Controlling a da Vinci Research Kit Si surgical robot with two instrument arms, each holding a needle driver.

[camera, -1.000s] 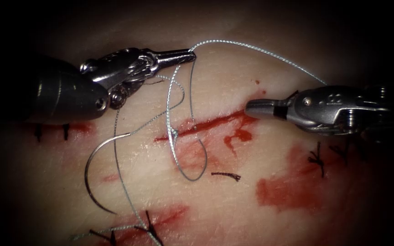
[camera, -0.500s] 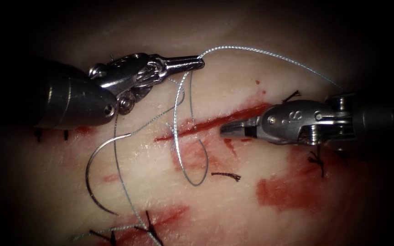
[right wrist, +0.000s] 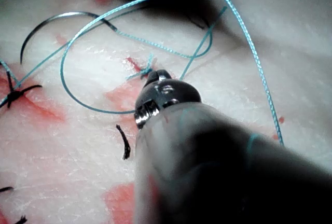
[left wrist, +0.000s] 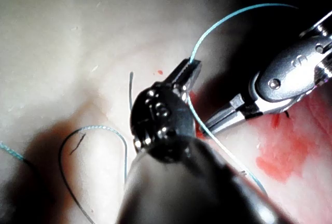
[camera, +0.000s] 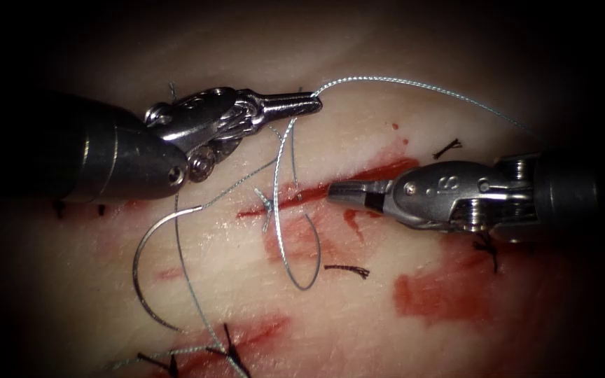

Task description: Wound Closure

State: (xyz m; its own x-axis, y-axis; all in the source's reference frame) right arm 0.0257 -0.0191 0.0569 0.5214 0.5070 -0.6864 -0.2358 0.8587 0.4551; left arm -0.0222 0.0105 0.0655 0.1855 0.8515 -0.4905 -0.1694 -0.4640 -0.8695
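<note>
My left tool [camera: 311, 103] is shut on the pale thread [camera: 414, 85] above the cut [camera: 358, 176]. From those jaws the thread arcs right, behind my right tool [camera: 336, 190]. Another strand drops to a small knot [camera: 266, 204] at the cut's left end and hangs in a loop [camera: 297, 276] below it. The right tool's jaws are shut and hold nothing, their tip just right of the knot. The curved needle [camera: 140, 262] lies free on the tissue left of the cut, held by neither tool. In the left wrist view the left jaws [left wrist: 189, 72] pinch the thread, with the right tool [left wrist: 223, 120] close by. The right wrist view has the right tip [right wrist: 155, 77] by the knot and the needle [right wrist: 44, 24].
Black stitches sit at the lower edge [camera: 229, 346] and under the right tool [camera: 486, 246]. Short black cut ends of thread lie below the cut [camera: 348, 269] and above the right tool [camera: 448, 147]. Red fluid stains the tissue at lower right [camera: 442, 294].
My right tool has moved left and down along the cut, toward the knot. The left tool has shifted slightly right and down, still holding the thread. The needle has not moved.
</note>
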